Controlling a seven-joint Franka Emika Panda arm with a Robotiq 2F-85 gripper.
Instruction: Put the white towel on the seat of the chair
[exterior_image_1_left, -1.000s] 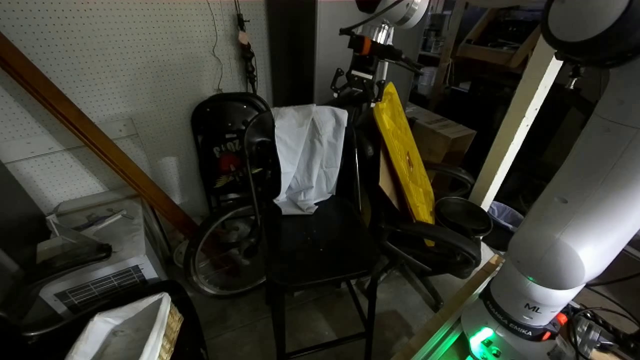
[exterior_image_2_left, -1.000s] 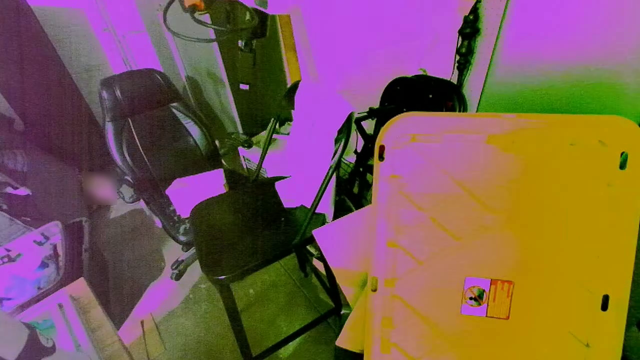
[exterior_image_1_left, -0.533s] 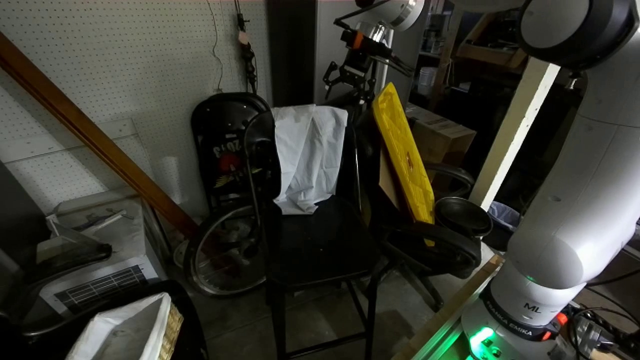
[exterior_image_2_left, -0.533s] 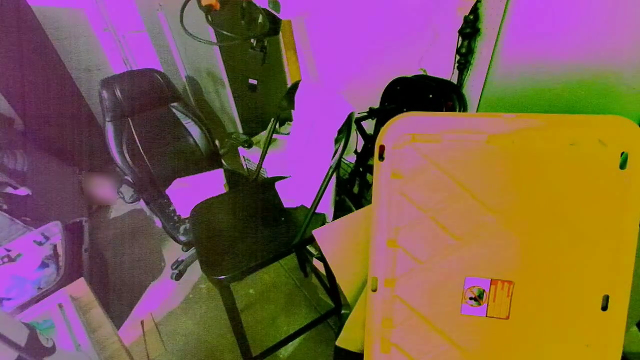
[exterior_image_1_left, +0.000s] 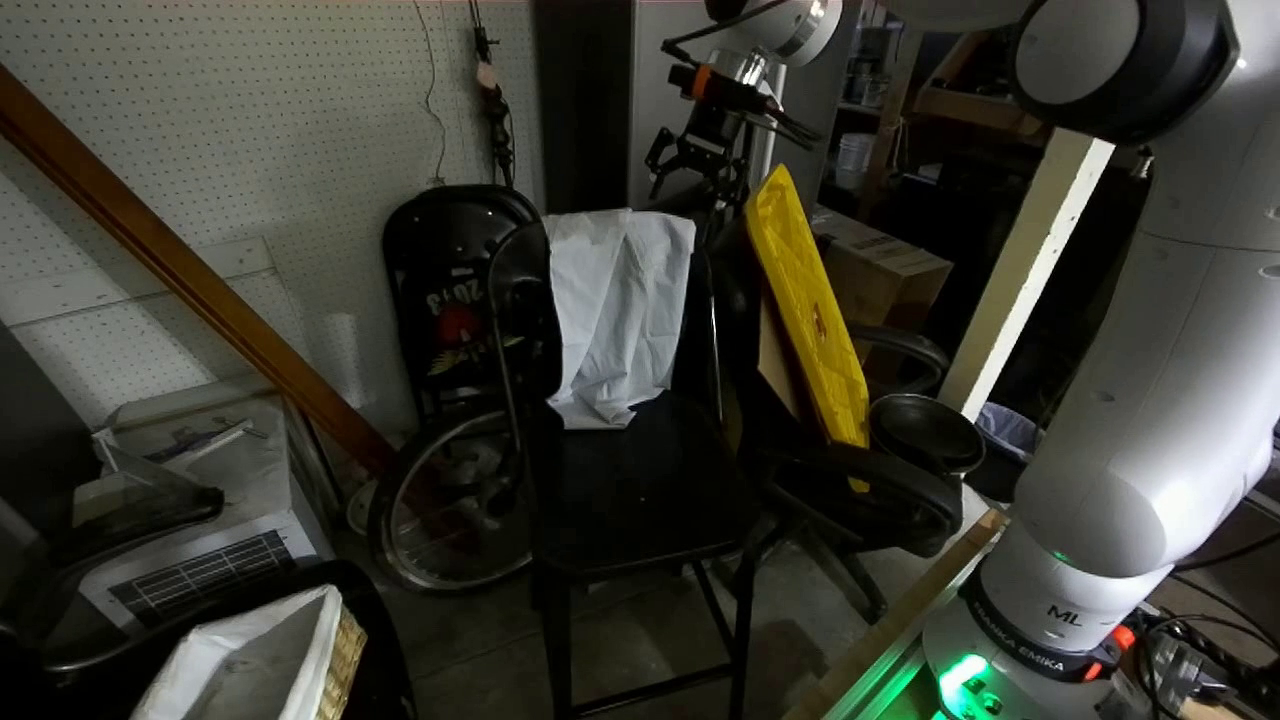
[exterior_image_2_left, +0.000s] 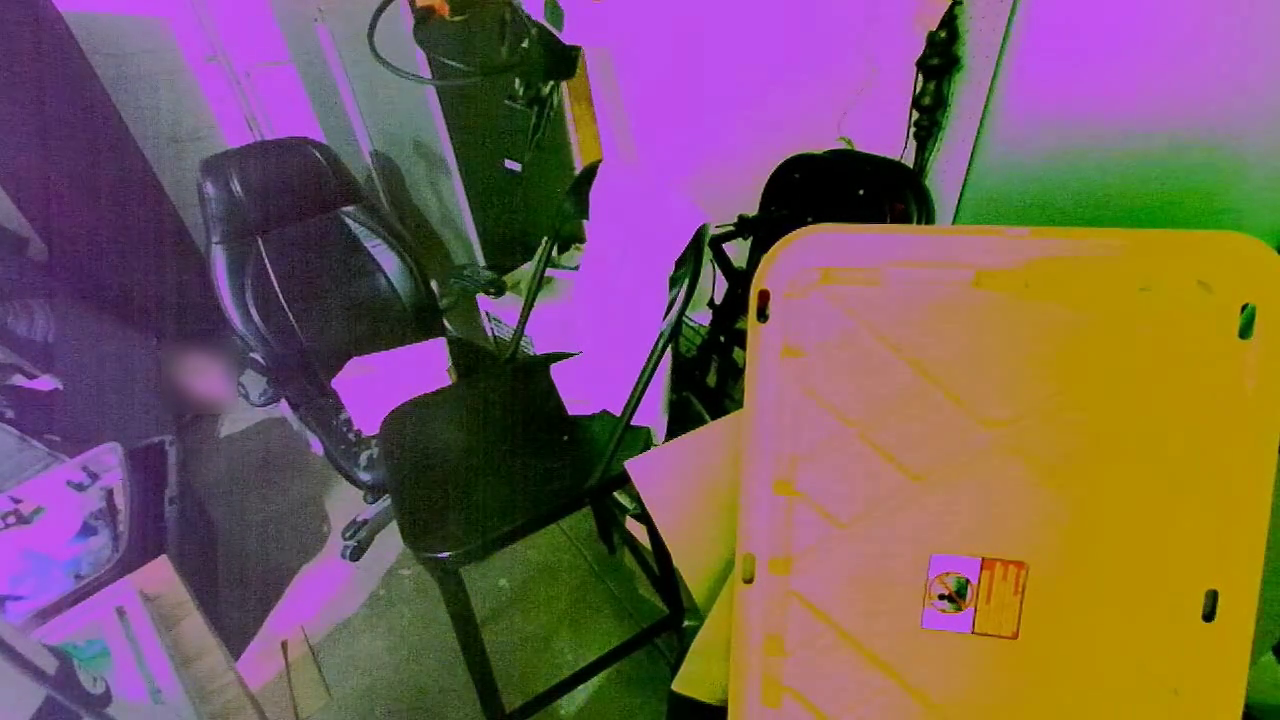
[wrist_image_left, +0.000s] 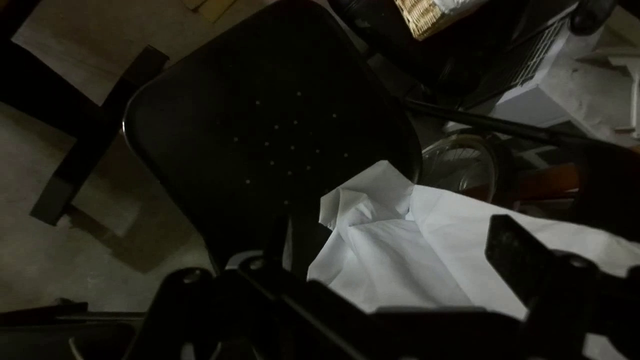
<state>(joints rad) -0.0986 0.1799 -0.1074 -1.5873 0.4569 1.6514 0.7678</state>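
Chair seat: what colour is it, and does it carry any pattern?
The chair seat is black with scattered small pale dots, clearest in the wrist view.

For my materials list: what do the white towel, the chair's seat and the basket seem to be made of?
White towel: probably thin fabric, matte; it drapes in soft folds and wrinkles.
Chair's seat: smooth, dark, faintly glossy at the edge; painted metal or plastic, I cannot tell.
Basket: likely wicker, dull tan, from its woven strands.
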